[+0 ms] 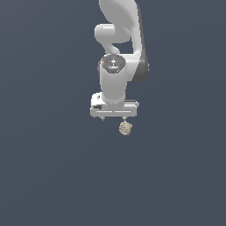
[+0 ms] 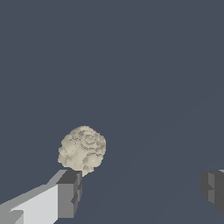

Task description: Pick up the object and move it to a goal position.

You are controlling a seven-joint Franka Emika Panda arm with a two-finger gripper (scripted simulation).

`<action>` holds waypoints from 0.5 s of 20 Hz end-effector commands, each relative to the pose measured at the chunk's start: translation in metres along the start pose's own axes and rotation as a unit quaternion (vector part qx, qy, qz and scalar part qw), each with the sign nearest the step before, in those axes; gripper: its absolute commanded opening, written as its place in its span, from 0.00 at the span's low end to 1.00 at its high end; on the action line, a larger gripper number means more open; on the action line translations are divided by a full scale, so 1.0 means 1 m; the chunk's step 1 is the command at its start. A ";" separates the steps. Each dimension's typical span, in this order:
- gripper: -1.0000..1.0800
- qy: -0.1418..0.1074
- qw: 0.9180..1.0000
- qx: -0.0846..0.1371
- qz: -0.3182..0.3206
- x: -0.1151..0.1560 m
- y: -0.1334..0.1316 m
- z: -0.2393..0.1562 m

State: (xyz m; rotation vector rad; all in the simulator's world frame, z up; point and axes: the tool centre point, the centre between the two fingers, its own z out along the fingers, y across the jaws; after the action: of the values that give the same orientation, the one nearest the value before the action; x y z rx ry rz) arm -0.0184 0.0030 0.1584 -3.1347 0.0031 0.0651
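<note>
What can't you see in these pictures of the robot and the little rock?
- Exterior view: the arm's base is cut off by the top edge.
- Exterior view: the hand has fingers too small to judge.
- Wrist view: whether one finger touches the rock is unclear.

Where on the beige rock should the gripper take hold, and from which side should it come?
Grip the rock across its rounded middle, coming from above with a finger each side. It is lumpy and handleless. The open gripper sits off-centre, so centre it first.
</note>
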 end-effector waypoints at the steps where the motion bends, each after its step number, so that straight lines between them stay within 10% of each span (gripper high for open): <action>1: 0.96 0.000 1.000 0.000 0.000 0.000 0.000 0.000; 10: 0.96 -0.005 1.000 0.008 0.025 0.002 0.018 0.001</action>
State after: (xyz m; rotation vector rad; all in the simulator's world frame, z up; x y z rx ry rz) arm -0.0169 -0.0117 0.1575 -3.1213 0.0653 0.0786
